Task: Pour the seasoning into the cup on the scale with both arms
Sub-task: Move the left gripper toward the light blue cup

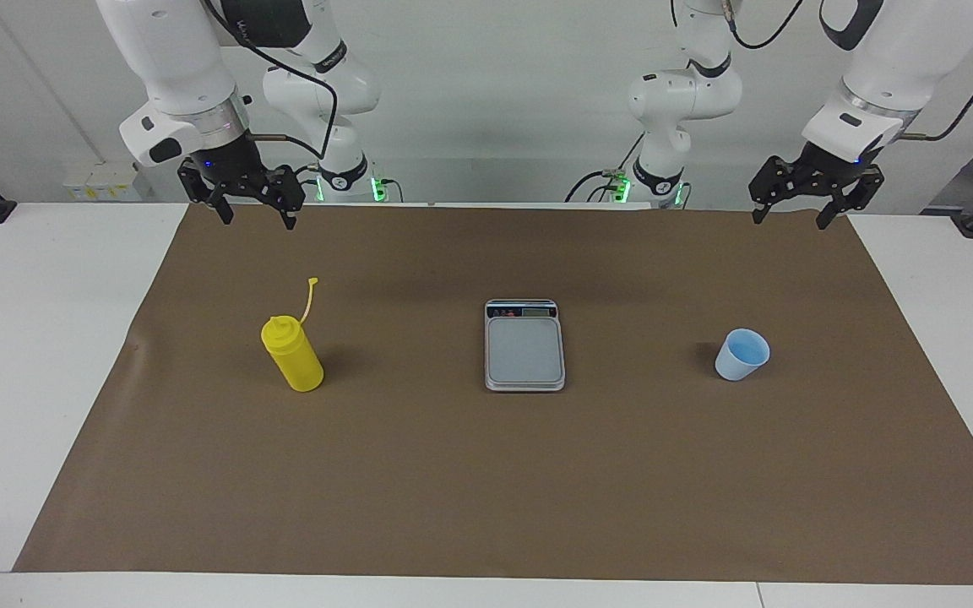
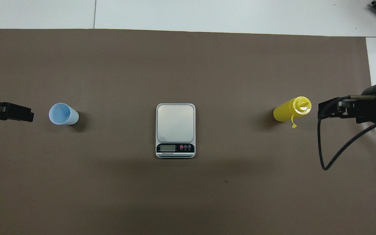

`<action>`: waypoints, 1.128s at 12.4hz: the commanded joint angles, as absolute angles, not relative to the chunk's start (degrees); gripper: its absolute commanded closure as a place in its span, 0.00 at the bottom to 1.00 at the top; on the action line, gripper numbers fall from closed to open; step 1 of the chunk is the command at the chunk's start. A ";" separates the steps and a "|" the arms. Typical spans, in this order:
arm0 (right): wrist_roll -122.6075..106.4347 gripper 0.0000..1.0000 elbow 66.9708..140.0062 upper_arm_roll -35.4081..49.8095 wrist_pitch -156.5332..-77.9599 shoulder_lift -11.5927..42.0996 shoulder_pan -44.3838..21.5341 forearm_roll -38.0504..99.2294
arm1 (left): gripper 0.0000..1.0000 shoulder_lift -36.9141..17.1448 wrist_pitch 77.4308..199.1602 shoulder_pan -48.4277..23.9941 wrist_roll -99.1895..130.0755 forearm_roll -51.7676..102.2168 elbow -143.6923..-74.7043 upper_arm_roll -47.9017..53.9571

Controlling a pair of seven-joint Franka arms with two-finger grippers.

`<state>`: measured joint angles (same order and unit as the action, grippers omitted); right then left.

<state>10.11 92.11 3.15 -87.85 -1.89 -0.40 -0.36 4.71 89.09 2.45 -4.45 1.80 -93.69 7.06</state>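
fingers spread on my left gripper [image 1: 789, 217] and right gripper [image 1: 255, 217]; cup [image 1: 741, 355] and seasoning [image 1: 292, 354] flank scale [image 1: 524, 345], untouched, ready for pickup

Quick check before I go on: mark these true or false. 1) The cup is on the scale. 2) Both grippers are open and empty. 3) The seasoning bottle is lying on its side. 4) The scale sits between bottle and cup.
1) False. The cup stands on the brown mat, apart from the scale.
2) True. The left gripper and the right gripper hang open, holding nothing.
3) False. The seasoning bottle stands upright.
4) True.
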 commanded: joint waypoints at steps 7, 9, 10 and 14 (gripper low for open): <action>10.37 0.00 92.90 3.25 -87.36 -2.90 0.09 -0.26 | 0.00 1.85 97.88 4.65 -4.13 2.19 -97.27 6.33; 10.46 0.00 92.90 3.34 -87.36 -2.90 0.09 -0.26 | 0.00 1.76 106.65 6.06 -4.13 2.55 -103.85 6.33; 10.37 0.00 92.90 3.25 -87.36 -2.90 0.09 -0.26 | 0.00 1.06 108.79 6.85 -4.04 2.55 -105.97 6.33; 10.37 0.00 92.90 3.34 -87.36 -2.90 0.09 -0.26 | 0.00 -2.54 117.66 7.38 -0.37 2.55 -110.99 6.24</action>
